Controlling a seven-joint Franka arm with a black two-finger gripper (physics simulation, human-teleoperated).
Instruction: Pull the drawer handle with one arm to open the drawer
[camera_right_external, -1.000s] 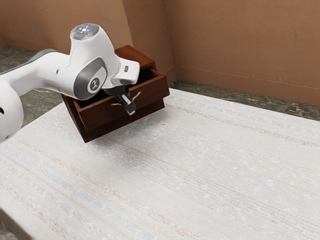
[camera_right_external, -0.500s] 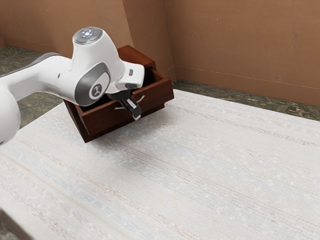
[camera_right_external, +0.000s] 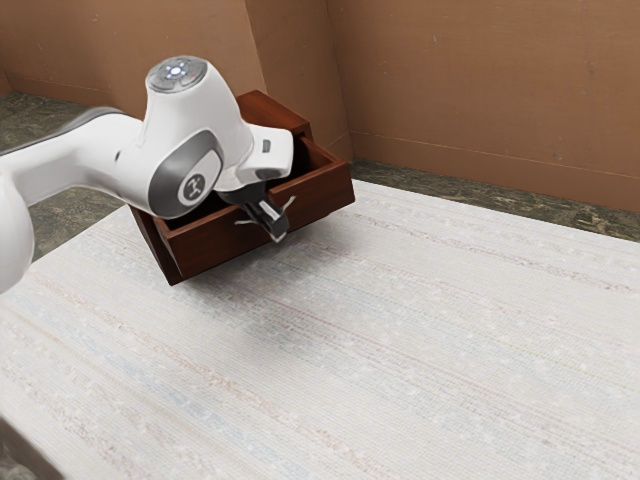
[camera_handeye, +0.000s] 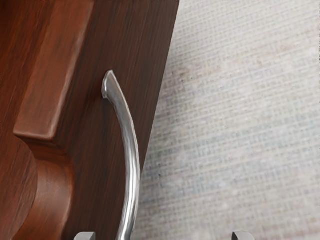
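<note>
1. The end effector (camera_right_external: 272, 226) sits in the upper left of the exterior frame, right at the front of the drawer (camera_right_external: 322, 192). Its two black fingers (camera_handeye: 85, 235) stand wide apart and squeeze nothing.
2. The handle (camera_handeye: 131, 150) lies between those fingers, much closer to the finger next to the wood. I think the finger hooks the handle rather than pinching it.
3. The handle's long line runs along the drawer front. In the wrist frame it goes from the upper middle down to the lower edge, bent like a bow.
4. The drawer sticks part way out of the box (camera_right_external: 272, 108), toward the lower right of the exterior frame. The pull should go that same way, straight away from the box and across the handle's long line.
5. The handle is thin, round and shiny like silver metal. It looks smooth, so it could slide along the finger.
6. The drawer and box are dark red-brown wood with flat sides and square corners.
7. The table (camera_right_external: 430, 340) is pale and looks rough, like woven cloth.
</note>
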